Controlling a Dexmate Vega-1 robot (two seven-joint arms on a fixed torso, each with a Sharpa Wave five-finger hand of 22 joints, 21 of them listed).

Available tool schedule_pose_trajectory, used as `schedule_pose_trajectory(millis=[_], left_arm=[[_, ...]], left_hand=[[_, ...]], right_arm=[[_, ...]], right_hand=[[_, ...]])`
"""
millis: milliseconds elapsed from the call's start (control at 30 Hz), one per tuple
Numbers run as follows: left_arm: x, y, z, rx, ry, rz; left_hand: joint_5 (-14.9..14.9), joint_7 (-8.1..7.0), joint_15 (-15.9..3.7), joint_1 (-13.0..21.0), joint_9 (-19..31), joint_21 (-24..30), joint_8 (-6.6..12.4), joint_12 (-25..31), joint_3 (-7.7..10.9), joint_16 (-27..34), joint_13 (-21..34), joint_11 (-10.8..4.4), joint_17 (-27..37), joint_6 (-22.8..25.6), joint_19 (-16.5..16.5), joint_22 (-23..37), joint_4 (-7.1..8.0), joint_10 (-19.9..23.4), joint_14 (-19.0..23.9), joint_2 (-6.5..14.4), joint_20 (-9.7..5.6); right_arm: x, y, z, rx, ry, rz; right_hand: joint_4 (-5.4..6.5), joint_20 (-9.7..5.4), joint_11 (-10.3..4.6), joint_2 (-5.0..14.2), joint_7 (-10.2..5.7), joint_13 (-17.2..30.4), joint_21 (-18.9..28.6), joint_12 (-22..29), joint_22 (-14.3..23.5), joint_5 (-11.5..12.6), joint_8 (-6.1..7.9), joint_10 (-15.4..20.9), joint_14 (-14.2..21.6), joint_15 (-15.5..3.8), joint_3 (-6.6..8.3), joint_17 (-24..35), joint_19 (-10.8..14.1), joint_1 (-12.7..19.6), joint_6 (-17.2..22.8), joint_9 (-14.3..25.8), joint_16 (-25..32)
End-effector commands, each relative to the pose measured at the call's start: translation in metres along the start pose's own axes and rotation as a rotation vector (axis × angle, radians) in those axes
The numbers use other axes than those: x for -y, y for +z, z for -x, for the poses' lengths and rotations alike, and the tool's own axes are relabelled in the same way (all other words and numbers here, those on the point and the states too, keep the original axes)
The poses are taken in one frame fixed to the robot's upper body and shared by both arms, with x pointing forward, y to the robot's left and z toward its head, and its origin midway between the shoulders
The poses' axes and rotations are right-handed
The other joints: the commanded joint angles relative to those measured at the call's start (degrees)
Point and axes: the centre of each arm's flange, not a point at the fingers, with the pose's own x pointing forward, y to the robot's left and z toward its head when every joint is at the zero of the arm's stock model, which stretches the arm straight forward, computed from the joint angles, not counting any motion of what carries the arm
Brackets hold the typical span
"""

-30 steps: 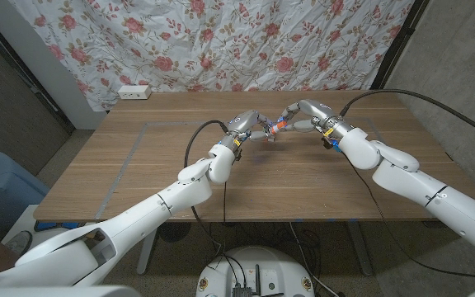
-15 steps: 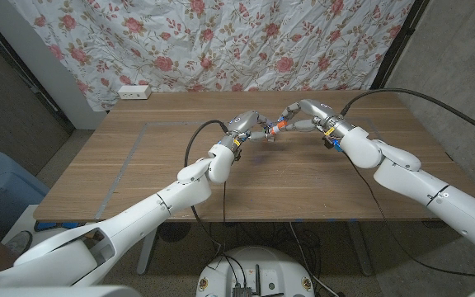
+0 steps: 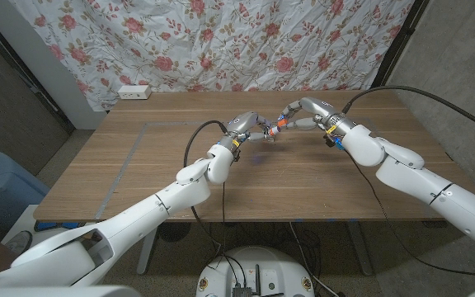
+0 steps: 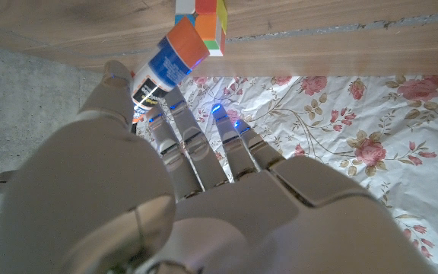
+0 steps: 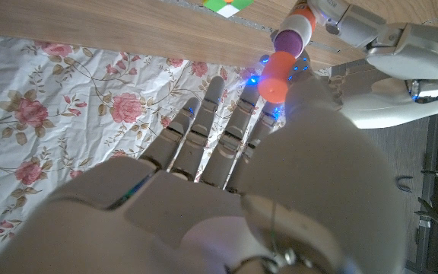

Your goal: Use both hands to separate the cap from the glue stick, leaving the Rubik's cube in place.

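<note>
Wooden surface under me, floral cloth at twelve o'clock. My left hand grips the glue stick mid-surface; my right hand pinches the orange cap, just off the purple tip. Rubik's cube sits beside them.

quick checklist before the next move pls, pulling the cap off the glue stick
1. Left hand grips the white-and-orange glue stick: ok.
2. Right hand pinches the round orange cap: ok.
3. Cap fully clear of the purple glue tip: cannot tell.
4. Multicoloured Rubik's cube sits on the wooden table, in neither hand: ok.
</note>
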Motion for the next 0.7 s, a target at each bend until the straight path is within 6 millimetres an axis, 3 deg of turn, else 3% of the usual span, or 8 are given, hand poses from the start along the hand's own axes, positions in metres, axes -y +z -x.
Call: schedule_pose_trajectory(millis=[33,200,700], left_arm=[[-0.005,-0.004,0.007,-0.015,-0.01,-0.03],[-0.009,-0.006,0.008,-0.022,-0.016,-0.049],[-0.025,-0.013,0.016,-0.017,-0.042,-0.149]], left_hand=[[0.41,2.96,-8.13,-1.12,0.17,0.07,0.47,0.27,1.81,0.1,0.26,-1.85,0.14,5.78,-0.01,0.11,1.17,1.67,0.35,3.91,0.18],[0.4,2.94,-8.09,-1.17,0.18,0.07,0.4,0.26,1.8,0.12,0.26,-1.85,0.15,5.6,0.0,0.11,1.16,1.61,0.33,3.87,0.15],[0.38,2.83,-8.03,-1.37,0.18,0.06,0.41,0.22,1.8,0.11,0.25,-1.86,0.14,5.55,-0.05,0.11,1.16,1.37,0.24,3.73,0.12]], right_arm=[[0.006,-0.002,0.003,-0.01,0.003,0.013],[0.007,-0.005,0.003,-0.025,0.006,0.021],[0.01,-0.013,0.005,-0.069,0.01,0.05]], right_hand=[[0.0,-2.63,-1.44,1.95,-0.15,0.22,-0.21,-0.15,0.02,0.22,-0.11,0.9,-0.18,-9.44,-0.31,0.17,-0.13,1.49,-0.2,0.11,-0.02],[0.16,-1.58,-1.47,1.96,-0.26,0.43,0.04,-0.38,0.05,0.22,-0.2,0.51,-0.66,-9.22,-0.68,0.2,0.54,1.13,-0.41,0.09,-0.22],[0.18,-1.87,-1.47,2.3,-0.79,0.38,-0.13,-1.04,0.08,0.4,-0.67,-0.28,-1.79,-9.2,-0.93,0.31,0.33,0.96,-1.43,0.1,-0.68]])
